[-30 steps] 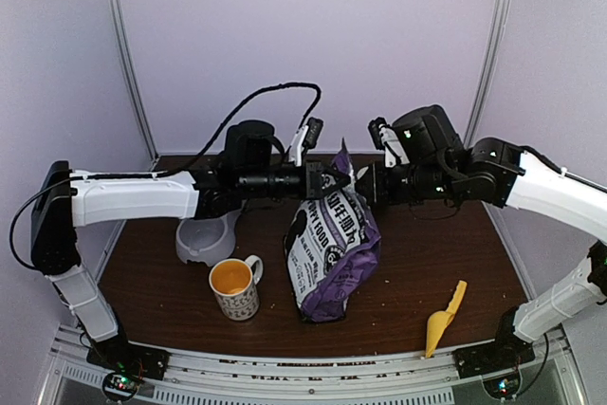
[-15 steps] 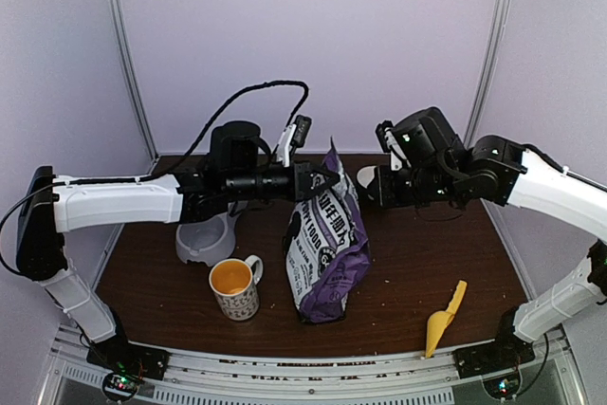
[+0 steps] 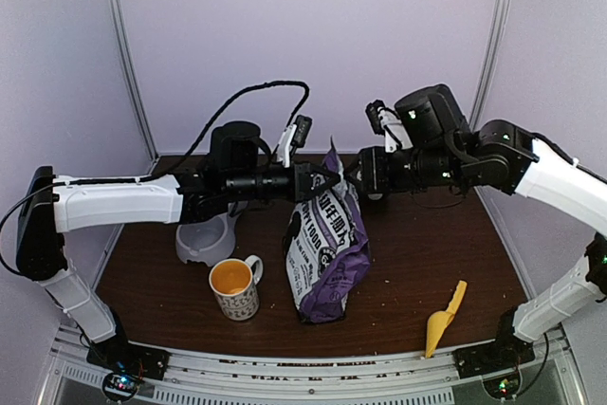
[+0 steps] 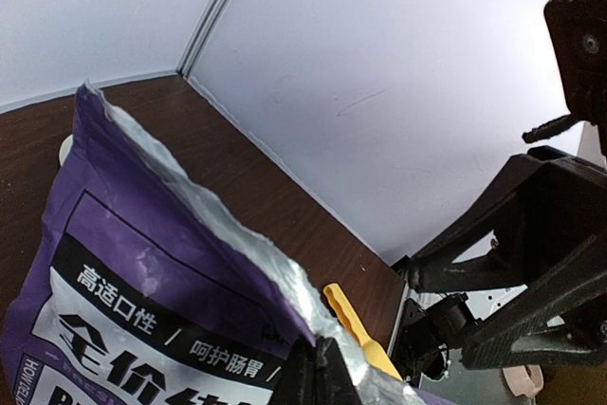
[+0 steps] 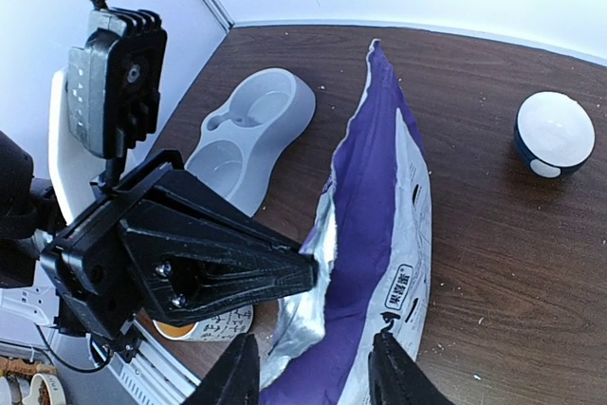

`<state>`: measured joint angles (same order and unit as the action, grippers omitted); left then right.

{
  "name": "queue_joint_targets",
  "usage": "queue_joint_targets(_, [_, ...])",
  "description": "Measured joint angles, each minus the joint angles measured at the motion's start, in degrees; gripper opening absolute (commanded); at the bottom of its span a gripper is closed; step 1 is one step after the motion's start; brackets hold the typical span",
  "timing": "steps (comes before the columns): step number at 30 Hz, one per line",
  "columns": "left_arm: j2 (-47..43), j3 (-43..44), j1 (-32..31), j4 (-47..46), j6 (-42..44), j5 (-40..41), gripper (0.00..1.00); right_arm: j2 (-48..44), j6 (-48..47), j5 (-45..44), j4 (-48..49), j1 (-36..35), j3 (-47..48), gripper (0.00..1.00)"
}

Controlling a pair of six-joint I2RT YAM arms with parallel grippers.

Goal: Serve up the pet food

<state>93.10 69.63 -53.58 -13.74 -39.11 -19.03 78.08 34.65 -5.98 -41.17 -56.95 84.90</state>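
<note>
**Task item.** The pet food bag (image 3: 327, 258) stands at the middle of the table (image 3: 427, 253). Its base rests on the wood and its torn top is lifted toward the far edge. The bag is purple with a white label band. The silver lining shows along the open upper edge in the left wrist view (image 4: 142, 310). The contents of the bag cannot be seen in any view.

**Left gripper.** The left gripper (image 3: 332, 180) reaches in from the left, level with the bag's top. Its fingers are pressed together on the silver-lined upper edge of the bag and pinch it. The left wrist view (image 4: 318, 367) and the right wrist view (image 5: 305, 277) both show this.

**Right gripper.** The right gripper (image 3: 358, 175) is at the bag's top, opposite the left gripper and just beside it. Its fingers (image 5: 239, 372) stand apart, and the open mouth of the bag (image 5: 379, 225) shows between them. Contact with the bag cannot be determined.

**Other items.**
- A patterned mug (image 3: 234, 288) with an orange interior stands near the front edge, just left of the bag.
- A grey double bowl (image 3: 204, 237) sits behind the mug, toward the left edge.
- A yellow scoop (image 3: 444, 318) lies near the front right corner, well apart from the bag.
- A small round dish (image 5: 555, 133), dark outside and white inside, sits on the far side of the bag from the double bowl.
</note>
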Motion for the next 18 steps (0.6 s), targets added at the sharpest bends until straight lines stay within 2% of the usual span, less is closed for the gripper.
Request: queue_joint_targets(18, [0.0, -0.4, -0.2, -1.2, 0.2, 0.0, 0.00, 7.5, -0.9, -5.1, -1.8, 0.4, 7.6, 0.20])
